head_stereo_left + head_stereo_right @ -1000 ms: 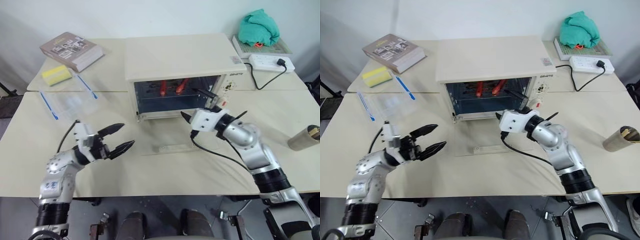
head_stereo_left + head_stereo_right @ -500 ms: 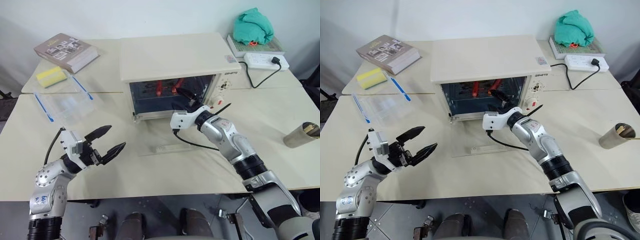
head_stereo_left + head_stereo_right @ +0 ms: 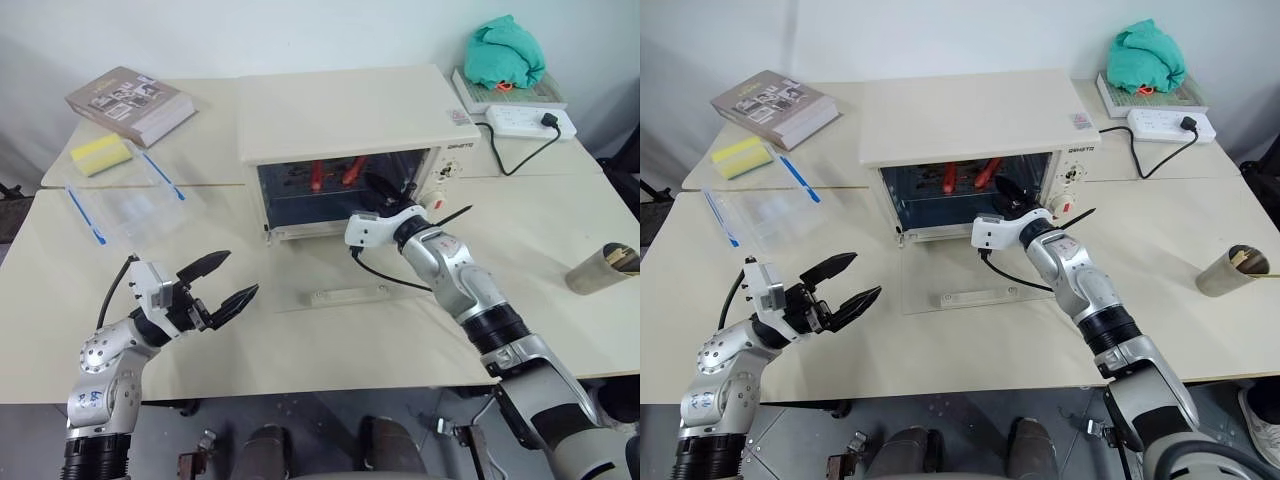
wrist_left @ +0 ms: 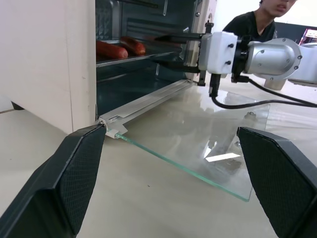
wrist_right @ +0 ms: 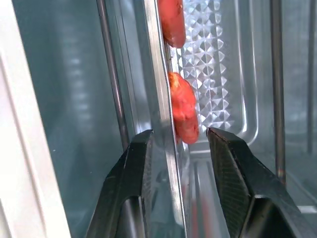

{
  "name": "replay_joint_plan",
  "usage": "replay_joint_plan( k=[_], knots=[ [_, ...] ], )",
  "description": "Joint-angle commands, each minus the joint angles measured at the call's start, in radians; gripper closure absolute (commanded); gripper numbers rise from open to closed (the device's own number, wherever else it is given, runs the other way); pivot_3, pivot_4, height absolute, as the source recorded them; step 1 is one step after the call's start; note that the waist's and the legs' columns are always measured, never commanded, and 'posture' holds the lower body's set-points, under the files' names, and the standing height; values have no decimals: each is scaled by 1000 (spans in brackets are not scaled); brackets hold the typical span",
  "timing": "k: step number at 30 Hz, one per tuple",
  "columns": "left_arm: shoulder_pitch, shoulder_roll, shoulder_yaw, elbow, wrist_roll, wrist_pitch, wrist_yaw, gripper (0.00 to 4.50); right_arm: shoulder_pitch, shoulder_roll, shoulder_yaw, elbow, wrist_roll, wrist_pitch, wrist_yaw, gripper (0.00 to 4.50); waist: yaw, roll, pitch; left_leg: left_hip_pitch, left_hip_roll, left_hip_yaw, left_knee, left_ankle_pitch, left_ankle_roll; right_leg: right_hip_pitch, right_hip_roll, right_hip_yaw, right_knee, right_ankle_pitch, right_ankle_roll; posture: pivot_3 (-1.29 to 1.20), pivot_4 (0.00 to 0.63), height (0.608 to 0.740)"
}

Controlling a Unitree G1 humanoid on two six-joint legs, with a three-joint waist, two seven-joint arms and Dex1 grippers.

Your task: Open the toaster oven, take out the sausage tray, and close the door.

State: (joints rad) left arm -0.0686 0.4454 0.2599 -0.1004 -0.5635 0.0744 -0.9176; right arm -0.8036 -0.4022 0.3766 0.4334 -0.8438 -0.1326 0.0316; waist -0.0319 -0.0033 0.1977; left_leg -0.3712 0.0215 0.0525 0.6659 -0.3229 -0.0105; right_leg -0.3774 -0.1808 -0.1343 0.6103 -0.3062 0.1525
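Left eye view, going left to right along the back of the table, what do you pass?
Book → toaster oven → power strip.

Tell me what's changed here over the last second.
The right gripper pushed forward into the toaster oven and narrowed its fingers around the front edge of the sausage tray. The door stayed flat open; the left gripper stayed open over the table.
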Motion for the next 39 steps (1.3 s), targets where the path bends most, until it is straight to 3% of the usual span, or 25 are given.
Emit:
replay_joint_plan(
  k=[1, 3, 6, 10, 19, 27, 39],
  knots=[
    [-4, -2, 3, -23, -10, -18, 4, 0, -35, 5, 5, 5, -3, 9, -18, 2740, 0, 0, 0, 0, 0, 0, 0, 0, 0, 0, 0, 0, 0, 0, 0, 0, 150, 740],
    [-1, -1, 4, -23, -11, -19, 3, 0, -43, 10, 8, 20, 9, 13, -10, 2740, 0, 0, 0, 0, 0, 0, 0, 0, 0, 0, 0, 0, 0, 0, 0, 0, 150, 740],
    [3, 0, 5, -26, -14, -18, 1, 0, -47, 14, 11, 30, 20, 10, 5, 3298, 0, 0, 0, 0, 0, 0, 0, 0, 0, 0, 0, 0, 0, 0, 0, 0, 150, 740],
    [4, 1, 7, -27, -18, -17, -2, 0, -45, 9, 0, 8, 22, 8, -13, 4485, 0, -1, -1, 0, 0, 0, 0, 0, 0, 0, 0, 0, 0, 0, 0, 0, 150, 740],
    [-4, -3, 0, -14, -18, -17, -8, 0, -51, -30, -13, -43, 57, -46, 41, 4485, 1, -1, -1, 0, 0, 0, -1, 0, 0, 0, 1, 0, -1, 0, 0, 0, 150, 740],
    [-23, -26, -18, -3, -6, -23, 1, 0, -38, -84, -12, -122, 109, -99, 175, 4485, 1, -1, 0, -1, 0, 0, -2, 0, 0, 0, 1, 0, -2, 0, 0, 0, 150, 740],
    [-24, -21, 4, 9, -19, -22, 7, 0, 153, -151, -71, -413, 137, -27, 294, 4485, 3, -1, 0, -1, 0, 0, -2, 0, 0, -1, 1, 0, -2, 0, 0, 0, 150, 740]
  ],
)
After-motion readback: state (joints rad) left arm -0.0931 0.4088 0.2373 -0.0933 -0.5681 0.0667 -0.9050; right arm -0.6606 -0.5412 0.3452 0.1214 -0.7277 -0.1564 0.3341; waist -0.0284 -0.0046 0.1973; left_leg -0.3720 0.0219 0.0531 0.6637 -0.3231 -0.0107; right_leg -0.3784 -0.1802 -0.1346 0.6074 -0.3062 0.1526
